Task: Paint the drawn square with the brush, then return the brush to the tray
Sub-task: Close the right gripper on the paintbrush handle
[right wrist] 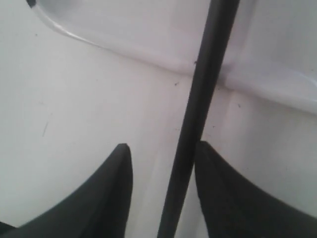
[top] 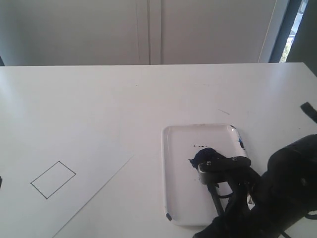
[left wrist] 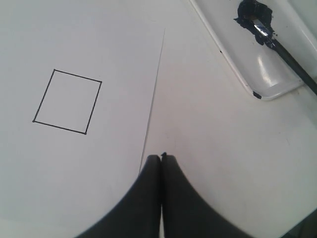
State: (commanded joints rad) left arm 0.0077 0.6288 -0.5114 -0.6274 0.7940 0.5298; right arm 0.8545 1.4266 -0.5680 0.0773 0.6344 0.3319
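The drawn square (top: 53,179) (left wrist: 67,101) is a thin black outline with a white interior, on the paper at the left. The white tray (top: 178,148) (left wrist: 270,69) (right wrist: 124,49) lies to the right, with a dark blue paint blot (top: 203,155). The brush (top: 214,193) (left wrist: 285,52) (right wrist: 205,74) rests with its bristles in the blot and its black handle crossing the tray's near rim. My right gripper (top: 221,227) (right wrist: 163,145) is open astride that handle, just outside the rim. My left gripper (left wrist: 161,156) is shut on nothing, above the table by the paper's edge.
A large white paper sheet (top: 89,148) (left wrist: 99,39) covers the left of the white table (top: 148,94). The right arm's black bulk (top: 282,193) overhangs the tray's near right corner. A small dark mark (top: 169,216) sits on the tray's near left corner.
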